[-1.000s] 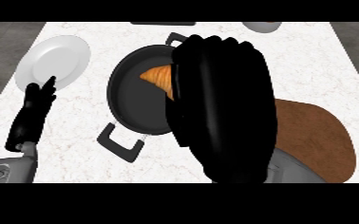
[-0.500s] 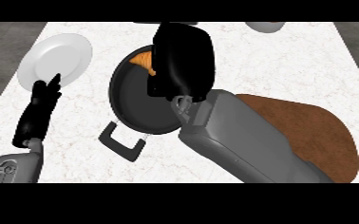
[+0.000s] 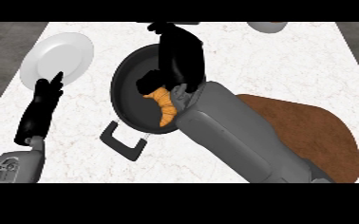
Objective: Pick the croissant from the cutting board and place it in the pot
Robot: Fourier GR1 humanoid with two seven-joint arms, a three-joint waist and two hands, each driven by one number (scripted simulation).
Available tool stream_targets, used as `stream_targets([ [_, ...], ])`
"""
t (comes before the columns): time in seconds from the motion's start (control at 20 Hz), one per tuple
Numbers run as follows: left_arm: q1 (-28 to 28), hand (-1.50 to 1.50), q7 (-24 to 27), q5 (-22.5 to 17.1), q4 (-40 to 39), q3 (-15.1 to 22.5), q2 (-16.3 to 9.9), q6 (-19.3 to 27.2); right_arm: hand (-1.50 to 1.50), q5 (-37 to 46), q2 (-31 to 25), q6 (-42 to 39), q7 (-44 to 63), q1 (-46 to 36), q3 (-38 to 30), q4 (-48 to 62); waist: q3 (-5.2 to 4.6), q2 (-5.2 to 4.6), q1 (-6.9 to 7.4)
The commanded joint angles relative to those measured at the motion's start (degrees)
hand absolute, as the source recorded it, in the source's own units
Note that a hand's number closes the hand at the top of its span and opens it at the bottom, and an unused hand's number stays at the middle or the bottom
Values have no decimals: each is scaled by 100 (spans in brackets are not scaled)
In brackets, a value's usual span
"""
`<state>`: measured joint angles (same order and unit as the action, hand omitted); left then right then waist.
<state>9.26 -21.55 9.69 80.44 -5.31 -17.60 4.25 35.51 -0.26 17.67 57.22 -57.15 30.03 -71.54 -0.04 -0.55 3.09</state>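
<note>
Croissant point(image 3: 165, 105) lies inside the pot point(image 3: 129, 92), long axis running near-vertical in the head view, one tip toward the pot's near rim, other tip under the right hand point(image 3: 179, 59). Right hand over the pot's middle, thumb curled close by the croissant's top end; can't tell if it pinches it or is apart. Half a second ago the croissant sat higher, at the pot's far-left side against the hand; now it's low near the near rim, and the hand has stayed over nearly the same spot. Left hand point(image 3: 43, 102) rests at the counter's left edge, fingers straight, beside the white plate point(image 3: 60, 57). Brown cutting board point(image 3: 308, 128) at the right edge, white marbled counter point(image 3: 280, 61), pot's black handle point(image 3: 123, 142) toward the near edge.
</note>
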Motion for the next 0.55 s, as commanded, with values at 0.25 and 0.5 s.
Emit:
stream_targets([
  [0.25,-197,0,51,27,-70,-143,-19,87,-150,147,25,2534,-264,70,-509,-92,4,48,-193],
  [0.5,-352,0,-41,-40,294,-223,-26,82,-150,525,-85,2757,-515,803,-939,-612,6,72,-314],
])
